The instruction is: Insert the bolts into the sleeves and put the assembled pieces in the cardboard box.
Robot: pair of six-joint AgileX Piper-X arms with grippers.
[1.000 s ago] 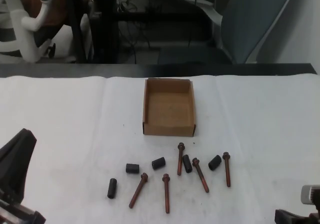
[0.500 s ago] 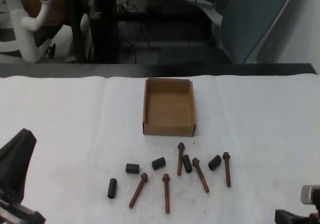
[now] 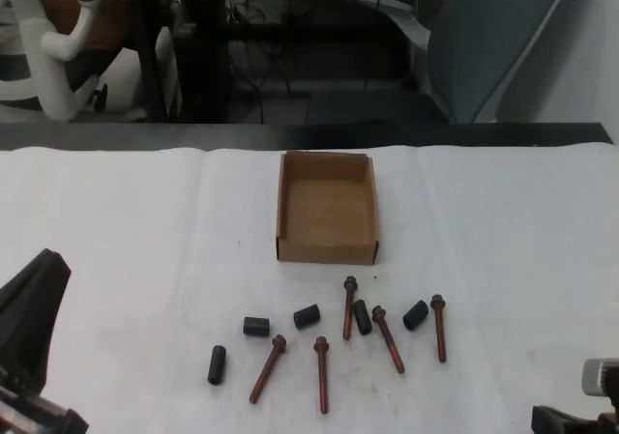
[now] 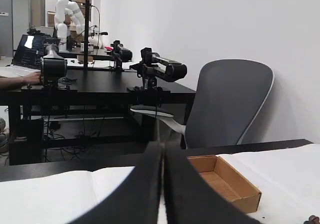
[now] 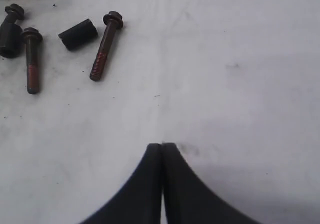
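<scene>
Several copper-coloured bolts and several short black sleeves lie loose on the white cloth in front of the open cardboard box. My left gripper is shut with nothing in it, pointing level past the cardboard box. The left arm sits at the near left corner. My right gripper is shut and empty, hovering over bare cloth a short way from a bolt and a sleeve. The right arm sits at the near right corner.
The white cloth covers the bench, with open room on both sides of the box. Behind the bench's far edge stand a grey office chair, black desks and another robot arm.
</scene>
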